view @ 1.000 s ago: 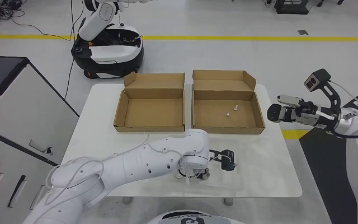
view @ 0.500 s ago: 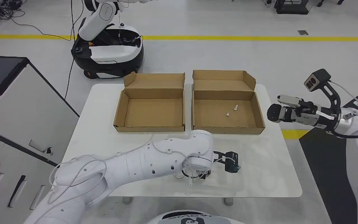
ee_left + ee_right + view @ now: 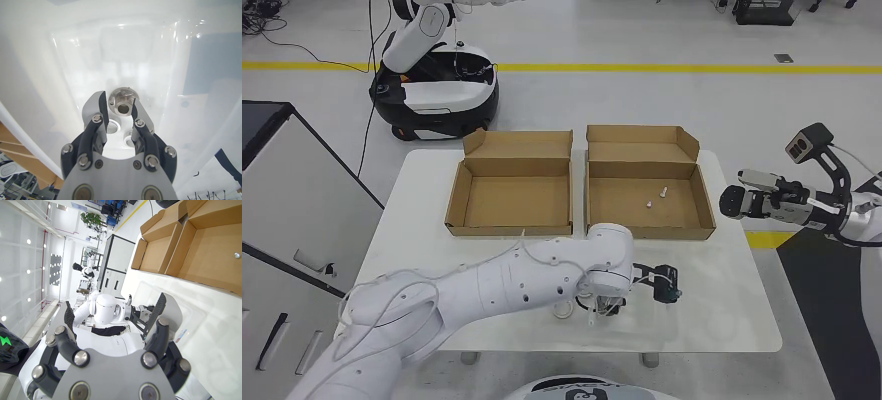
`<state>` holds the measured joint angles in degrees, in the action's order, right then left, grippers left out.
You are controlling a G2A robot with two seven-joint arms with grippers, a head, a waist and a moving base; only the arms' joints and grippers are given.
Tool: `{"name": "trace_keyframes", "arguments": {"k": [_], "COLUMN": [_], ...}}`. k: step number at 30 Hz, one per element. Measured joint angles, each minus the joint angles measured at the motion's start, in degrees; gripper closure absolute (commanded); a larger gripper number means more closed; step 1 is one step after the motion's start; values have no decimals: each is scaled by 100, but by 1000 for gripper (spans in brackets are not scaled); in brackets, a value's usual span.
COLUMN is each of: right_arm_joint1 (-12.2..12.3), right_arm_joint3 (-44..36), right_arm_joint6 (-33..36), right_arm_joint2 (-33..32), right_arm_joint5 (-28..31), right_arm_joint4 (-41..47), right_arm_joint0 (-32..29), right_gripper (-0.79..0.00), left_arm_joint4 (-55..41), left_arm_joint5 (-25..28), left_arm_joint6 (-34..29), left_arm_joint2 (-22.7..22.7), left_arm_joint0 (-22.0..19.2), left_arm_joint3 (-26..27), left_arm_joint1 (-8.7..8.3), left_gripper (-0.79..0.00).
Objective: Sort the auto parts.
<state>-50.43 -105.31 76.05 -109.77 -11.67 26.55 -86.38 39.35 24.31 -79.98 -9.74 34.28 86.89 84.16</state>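
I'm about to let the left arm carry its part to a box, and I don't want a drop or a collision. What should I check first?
1. Grip: the left gripper has its fingers above the metal hub, not gripping it: not ok.
2. Hub lifted off the table: not ok.
3. Right gripper open, holding nothing, well apart from the left arm: ok.
4. Left box and right box open on top: ok.
5. Correct destination: the right box holds two small parts unlike the hub: cannot tell.
6. Sorting finished: two white rings lie on the table: not ok.
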Motion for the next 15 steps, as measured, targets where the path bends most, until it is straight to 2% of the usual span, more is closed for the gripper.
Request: {"name": "trace_keyframes", "arguments": {"k": [2, 6, 8, 9, 11, 12, 15], "right_arm_joint1": [0, 0, 0, 0, 0, 0, 0], "right_arm_joint3": [0, 0, 0, 0, 0, 0, 0], "right_arm_joint6": [0, 0, 0, 0, 0, 0, 0], "right_arm_joint2": [0, 0, 0, 0, 0, 0, 0], "right_arm_joint5": [0, 0, 0, 0, 0, 0, 0], "right_arm_joint4": [0, 0, 0, 0, 0, 0, 0], "right_arm_joint0": [0, 0, 0, 0, 0, 0, 0], "right_gripper": [-785, -785, -785, -785, -785, -785, -785], "left_arm_joint4": [-79, -210, -273, -299, -338, -349, -375], "left_arm_joint5": [54, 144, 179, 192, 210, 213, 224], "left_arm_joint6": [54, 143, 179, 192, 211, 214, 225], "left_arm_joint2": [0, 0, 0, 0, 0, 0, 0], "left_arm_joint0": [-98, -280, -349, -370, -396, -401, -403], "left_arm_joint3": [-142, -272, -276, -264, -204, -175, -96], "left_arm_joint1": [12, -61, -133, -167, -237, -263, -339], "left_gripper": [-308, -403, -554, -551, -745, -785, -785]}}
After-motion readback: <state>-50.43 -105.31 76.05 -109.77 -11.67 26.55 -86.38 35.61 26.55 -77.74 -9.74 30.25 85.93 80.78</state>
